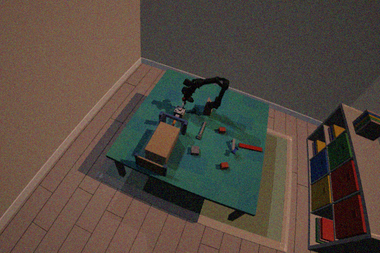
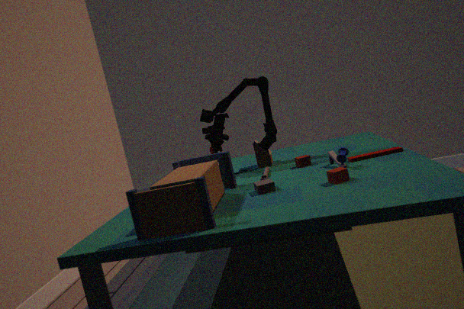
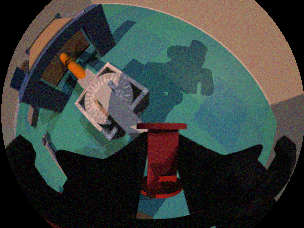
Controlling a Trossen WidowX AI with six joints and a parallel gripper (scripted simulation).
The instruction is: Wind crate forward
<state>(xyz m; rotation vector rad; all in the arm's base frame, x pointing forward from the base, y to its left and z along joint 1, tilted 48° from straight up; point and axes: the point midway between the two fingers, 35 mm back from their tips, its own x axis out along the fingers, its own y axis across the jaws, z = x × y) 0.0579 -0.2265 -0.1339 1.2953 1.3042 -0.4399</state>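
My gripper is shut on the red knob of the winch handle, beside the winch. The handle's grey arm reaches from the knob over the pale winch. Its key end is hidden, so I cannot tell how deep it sits. An orange strap runs from the winch through the dark blue frame. The tan crate looks flat behind the frame; I cannot judge the gap between them.
A grey bar and a grey block lie beside the cubby. Two red blocks, a blue and grey tool and a long red bar lie farther right on the green bench.
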